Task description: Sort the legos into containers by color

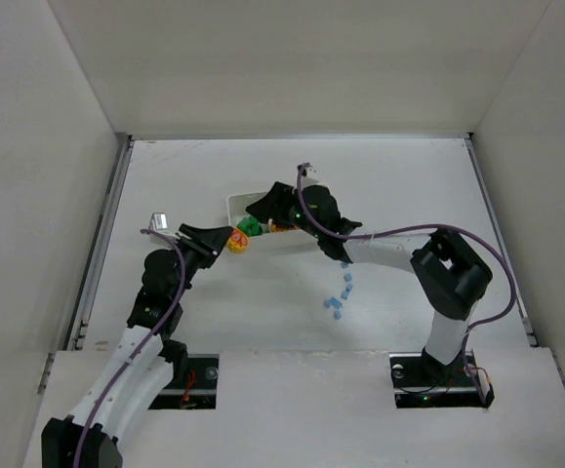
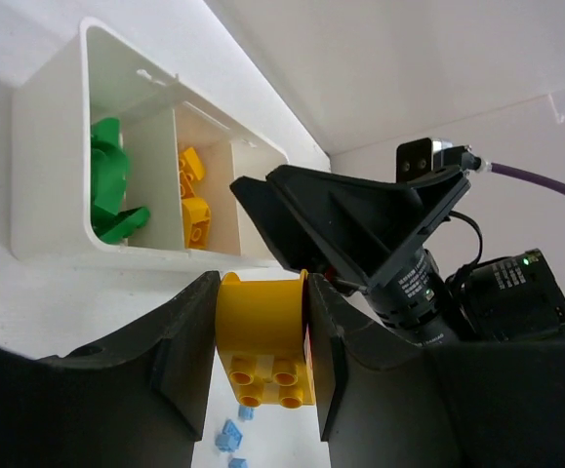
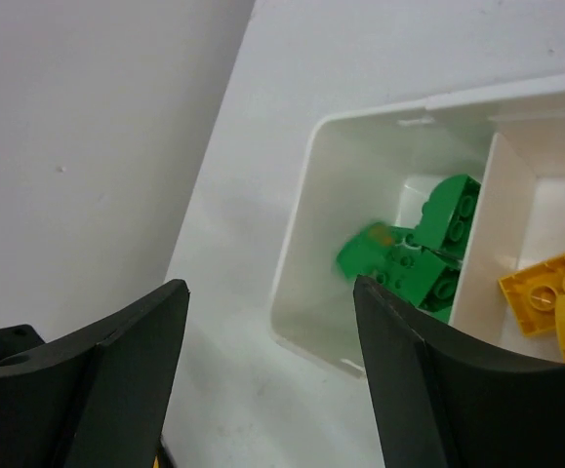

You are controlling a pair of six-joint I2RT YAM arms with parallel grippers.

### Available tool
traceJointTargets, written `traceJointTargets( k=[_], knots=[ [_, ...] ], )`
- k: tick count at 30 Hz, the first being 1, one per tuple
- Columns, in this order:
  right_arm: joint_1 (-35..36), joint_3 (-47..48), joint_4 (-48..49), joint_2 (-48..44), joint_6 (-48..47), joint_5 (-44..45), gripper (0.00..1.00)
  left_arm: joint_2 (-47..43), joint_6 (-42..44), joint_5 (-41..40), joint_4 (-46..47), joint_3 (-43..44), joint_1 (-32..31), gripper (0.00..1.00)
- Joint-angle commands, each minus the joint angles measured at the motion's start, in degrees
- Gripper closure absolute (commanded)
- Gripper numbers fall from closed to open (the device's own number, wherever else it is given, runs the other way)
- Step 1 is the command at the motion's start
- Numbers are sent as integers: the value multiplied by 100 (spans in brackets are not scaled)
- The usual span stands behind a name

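From above, you have one tray (image 1: pixel 235 202) on the table (image 1: pixel 409 195), with both arms meeting at it. Your left gripper (image 1: pixel 229 237) sits just beside the tray's near-left corner, closed on one yellow brick (image 1: pixel 240 242). Your right gripper (image 1: pixel 261 210) hangs over the tray's left end. Green bricks (image 1: pixel 252 226) show in the tray beneath it. About five blue bricks (image 1: pixel 340 295) lie loose on the table, well apart from the tray on its near-right side; they are too small to count for certain.

In the left wrist view, the two fingers clamp the yellow brick (image 2: pixel 262 331) by its sides, studs facing the camera, with a sliver of a red piece (image 2: pixel 308 346) on its right edge. The tray (image 2: pixel 48 175) lies beyond the fingertips. You can see two of its compartments: the left one holds a heap of green bricks (image 2: pixel 111 185) and the next holds two yellow bricks (image 2: pixel 194 205). The right arm hides the rest. Three blue bricks (image 2: pixel 231 439) show below the held brick.

In the right wrist view, the fingers (image 3: pixel 116 370) stand wide apart with nothing between them. The end compartment lies just past them and holds the green bricks (image 3: pixel 428 244), perhaps three, one of them blurred. Two yellow bricks (image 3: pixel 545 292) sit in the next compartment.
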Motion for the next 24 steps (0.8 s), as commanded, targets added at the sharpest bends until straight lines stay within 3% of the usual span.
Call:
traceJointTargets(
  k=[1, 6, 10, 13, 18, 24],
  knots=[
    [40, 163, -63, -167, -176, 178, 25, 100, 215, -19, 222, 330, 35, 90],
    [-65, -679, 183, -1001, -316, 494, 36, 609, 514, -361, 310, 550, -193, 90],
    [-153, -1672, 307, -1914, -448, 863, 64, 1320, 900, -940, 451, 918, -702, 90],
    [-162, -2349, 219, -2548, -536, 1179, 75, 2058, 1374, -1590, 504, 1366, -1255, 89],
    [-162, -3317, 70, -3532, -589, 1584, 74, 3245, 2227, -2417, 521, 2201, -1871, 88],
    [-57, -4020, -264, -4403, -676, 1953, 66, 4493, 2764, -2700, 679, 3080, -1934, 87]
  ],
)
